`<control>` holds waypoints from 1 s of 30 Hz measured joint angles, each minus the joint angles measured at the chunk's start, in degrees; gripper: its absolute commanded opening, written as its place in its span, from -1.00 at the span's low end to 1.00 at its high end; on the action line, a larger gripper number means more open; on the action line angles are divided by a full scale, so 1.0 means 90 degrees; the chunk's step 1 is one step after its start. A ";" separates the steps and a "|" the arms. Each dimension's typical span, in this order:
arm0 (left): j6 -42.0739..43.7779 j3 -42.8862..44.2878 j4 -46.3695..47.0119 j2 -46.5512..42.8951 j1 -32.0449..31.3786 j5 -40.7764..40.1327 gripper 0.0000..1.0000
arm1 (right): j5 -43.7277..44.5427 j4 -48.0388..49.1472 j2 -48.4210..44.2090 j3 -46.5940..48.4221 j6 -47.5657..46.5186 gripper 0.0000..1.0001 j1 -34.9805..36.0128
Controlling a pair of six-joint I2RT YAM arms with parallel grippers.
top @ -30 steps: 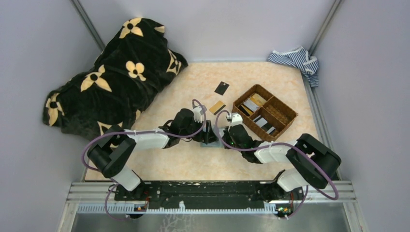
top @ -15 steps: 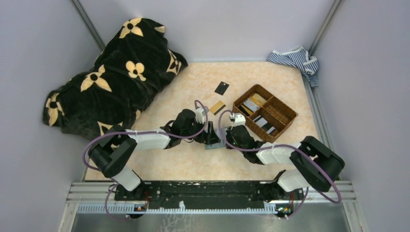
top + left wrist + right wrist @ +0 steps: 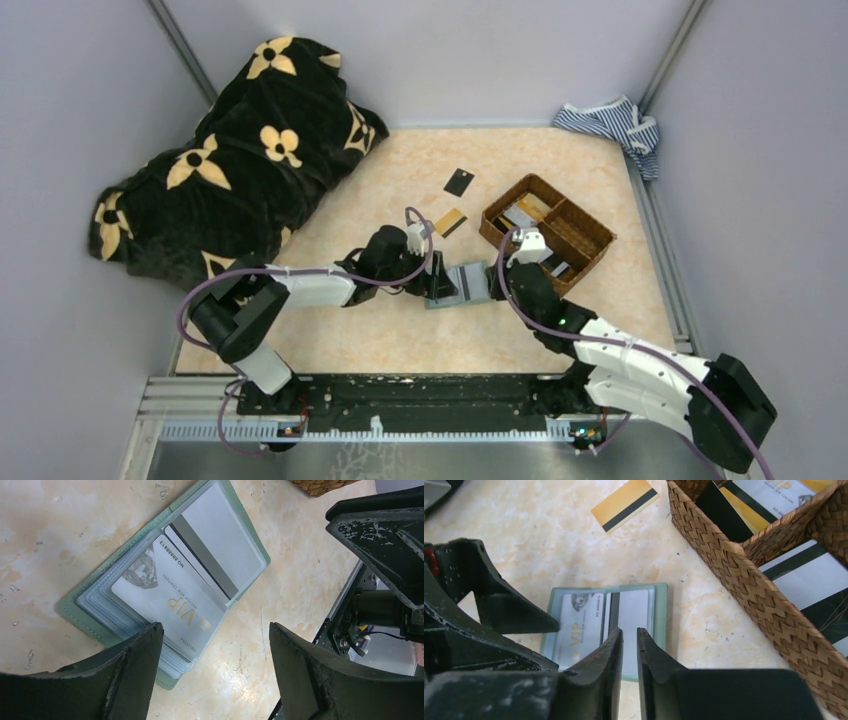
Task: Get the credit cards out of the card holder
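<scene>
Lying open on the desk (image 3: 380, 340), the holder (image 3: 465, 285) runs left to right, its cards' (image 3: 170, 595) long edges near to far. The left gripper (image 3: 215, 635) gapes empty astride its left end; the right gripper (image 3: 629, 635), pinched shut on nothing, hovers at the holder's right end.

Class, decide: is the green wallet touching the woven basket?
Apart. The right wrist view shows a strip of bare table between the wallet and the basket.
</scene>
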 measured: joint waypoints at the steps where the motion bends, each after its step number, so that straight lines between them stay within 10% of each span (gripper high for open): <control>1: 0.0000 0.0000 0.0002 0.0000 0.0000 0.0005 0.65 | -0.0010 0.0010 -0.0029 0.0000 -0.0070 -0.12 0.0000; 5: -0.0002 0.0000 0.0095 -0.0002 0.0000 0.0061 0.64 | -0.0061 0.0056 0.0340 0.0022 -0.0221 0.01 -0.0002; 8: -0.0034 0.0000 0.0194 -0.0046 0.0000 0.0141 0.63 | -0.0202 0.0100 0.1212 0.0146 -0.0267 -0.61 -0.0002; 20: -0.0063 -0.0010 0.0342 -0.0333 0.0000 0.0219 0.62 | -0.1175 0.1141 0.2562 0.0274 -0.0165 -0.51 -0.0007; 30: -0.0338 -0.0100 0.0850 -0.0255 -0.0005 0.0430 0.60 | -0.1270 0.1098 0.2246 0.0240 0.0109 -0.79 -0.0270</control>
